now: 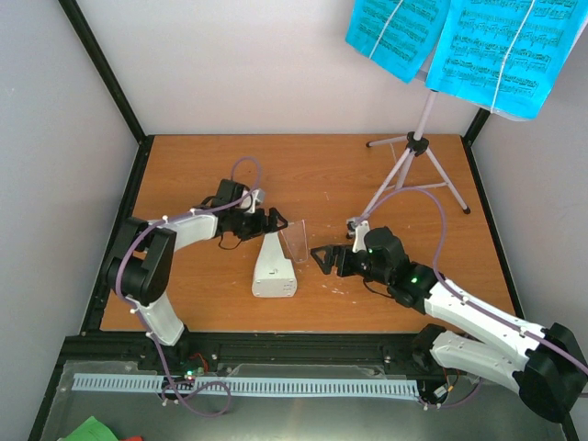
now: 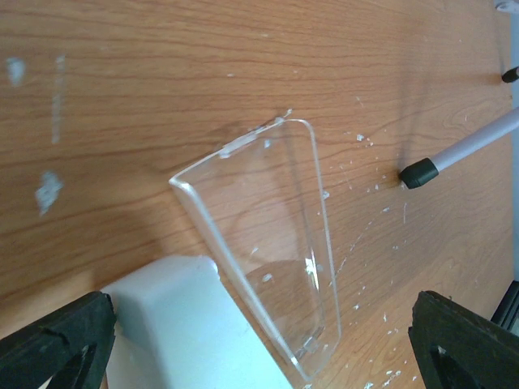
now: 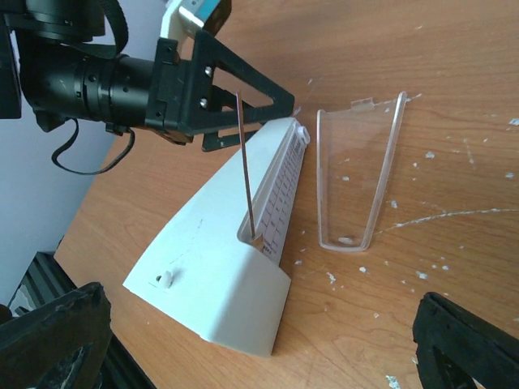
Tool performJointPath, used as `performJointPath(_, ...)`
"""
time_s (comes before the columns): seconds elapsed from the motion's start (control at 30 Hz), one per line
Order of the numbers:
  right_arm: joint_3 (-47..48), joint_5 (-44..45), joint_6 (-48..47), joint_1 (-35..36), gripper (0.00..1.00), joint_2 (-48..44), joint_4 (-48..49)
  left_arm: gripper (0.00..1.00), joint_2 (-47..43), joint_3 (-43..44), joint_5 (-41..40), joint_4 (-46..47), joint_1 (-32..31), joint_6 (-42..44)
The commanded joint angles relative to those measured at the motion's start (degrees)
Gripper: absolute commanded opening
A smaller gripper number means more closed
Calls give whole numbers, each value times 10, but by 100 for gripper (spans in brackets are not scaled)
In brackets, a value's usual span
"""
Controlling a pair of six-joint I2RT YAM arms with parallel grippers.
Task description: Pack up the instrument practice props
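The white metronome [image 1: 274,268] lies on the table with its narrow top pointing away from the arms, and its thin pendulum rod [image 3: 246,170] sticks out of the face. It also shows in the right wrist view [image 3: 219,267] and the left wrist view [image 2: 174,324]. The clear tapered cover [image 1: 296,241] lies off the metronome, just right of it [image 2: 268,243] [image 3: 357,178]. My left gripper [image 1: 273,220] is open and empty at the metronome's top. My right gripper [image 1: 322,258] is open and empty, to the right of both. The lilac music stand [image 1: 412,165] holds the cyan pages [image 1: 501,50].
The stand's tripod feet spread at the back right; one black-tipped leg [image 2: 418,172] lies close beyond the cover. Black frame posts [image 1: 110,83] and white walls enclose the table. White flecks dot the wood around the cover.
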Motion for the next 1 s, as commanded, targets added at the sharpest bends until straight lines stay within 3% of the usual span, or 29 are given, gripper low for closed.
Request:
performJointPath(0.0, -3, 51, -3, 2, 100, -35, -35, 100, 30, 45, -1, -48, -16, 51)
performJointPath(0.27, -5, 101, -14, 2, 100, -68, -75, 99, 51, 104, -124, -166, -46, 103)
performJointPath(0.8, -19, 134, -4, 2, 100, -96, -91, 100, 108, 198, -109, -226, -119, 129)
performJointPath(0.97, -23, 145, -4, 2, 100, -112, -97, 99, 108, 211, -173, -268, -137, 146)
